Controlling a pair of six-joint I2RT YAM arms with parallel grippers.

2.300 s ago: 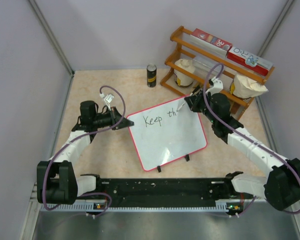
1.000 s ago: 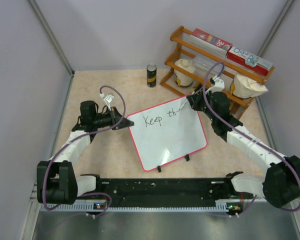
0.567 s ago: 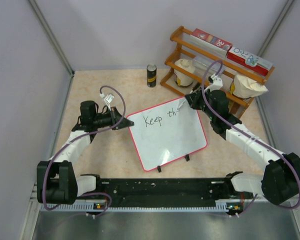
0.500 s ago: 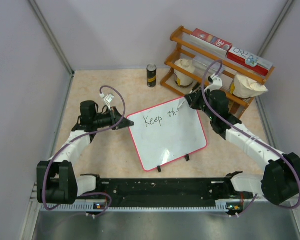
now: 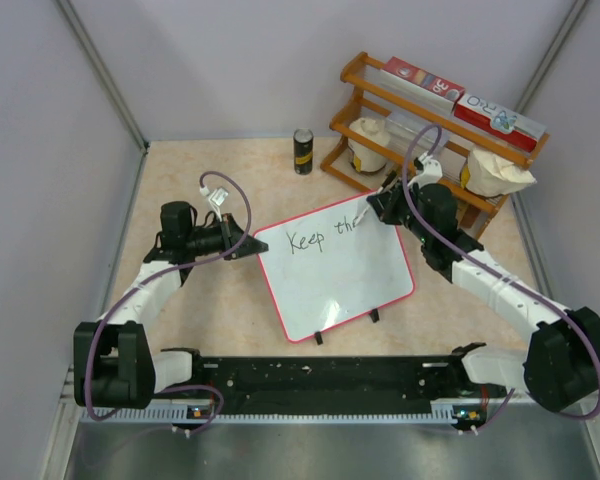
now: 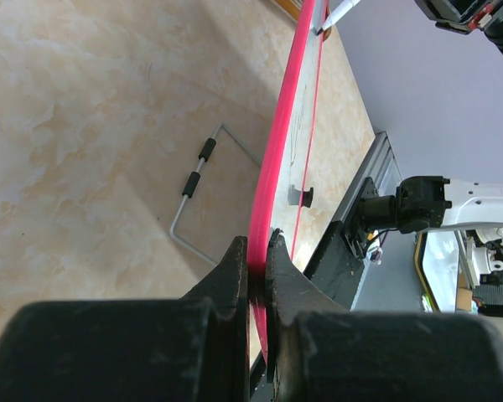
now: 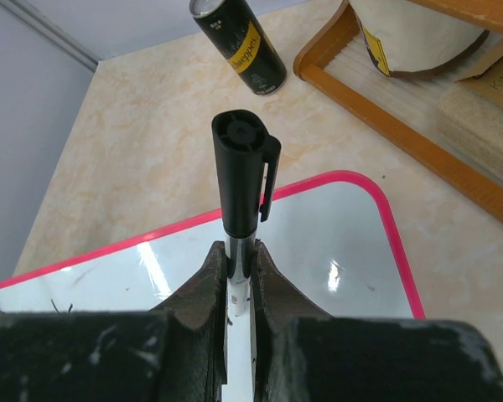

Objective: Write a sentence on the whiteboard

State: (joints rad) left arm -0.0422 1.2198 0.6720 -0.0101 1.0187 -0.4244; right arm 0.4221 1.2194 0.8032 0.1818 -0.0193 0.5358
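The whiteboard [image 5: 335,275], white with a pink rim, stands tilted in the middle of the table. Its black lettering, the sentence [image 5: 320,237], reads "Keep the" along the top. My left gripper [image 5: 252,245] is shut on the board's left rim; in the left wrist view the pink rim [image 6: 278,142] runs between the fingers of that gripper [image 6: 256,251]. My right gripper [image 5: 372,208] is shut on a marker [image 7: 241,167] with a black cap on its back end. The marker's tip meets the board [image 7: 327,243] near the top right corner, just after the last letter.
A wooden rack [image 5: 420,135] at the back right holds red-and-white boxes [image 5: 423,78] and white bags [image 5: 495,172]. A black can [image 5: 303,150] stands left of it. A wire stand [image 6: 203,176] lies behind the board. A black rail [image 5: 320,378] runs along the near edge.
The lettering has grown from "Keep th" to "Keep the". My right gripper with the marker made small moves at the board's top right. The left arm has held still.
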